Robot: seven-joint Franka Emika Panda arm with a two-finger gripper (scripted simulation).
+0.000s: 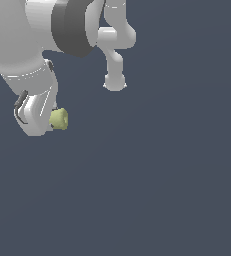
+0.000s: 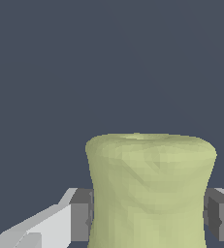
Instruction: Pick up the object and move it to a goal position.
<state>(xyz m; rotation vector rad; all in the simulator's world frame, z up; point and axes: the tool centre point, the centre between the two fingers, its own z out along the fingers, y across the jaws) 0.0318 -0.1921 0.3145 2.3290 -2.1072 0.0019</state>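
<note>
Two fingers (image 2: 80,220) clamp one pale yellow-green object (image 2: 150,191) between them.

object (image 2: 150,191) | pale yellow-green stubby cylinder | clamped between fingers (image 2: 80,215)

- The white arm (image 1: 32,30) fills the upper part of the exterior view's left, with a dark grey band around one thick link.
- Its base column stands farther back, near the top middle of that view.
- The wrist bends down to the tool (image 1: 51,119), which hangs low at the exterior view's left.
- In the wrist view the tool's grey pads (image 2: 80,222) press both sides of the object (image 2: 150,193), jaws closed onto it.
</note>
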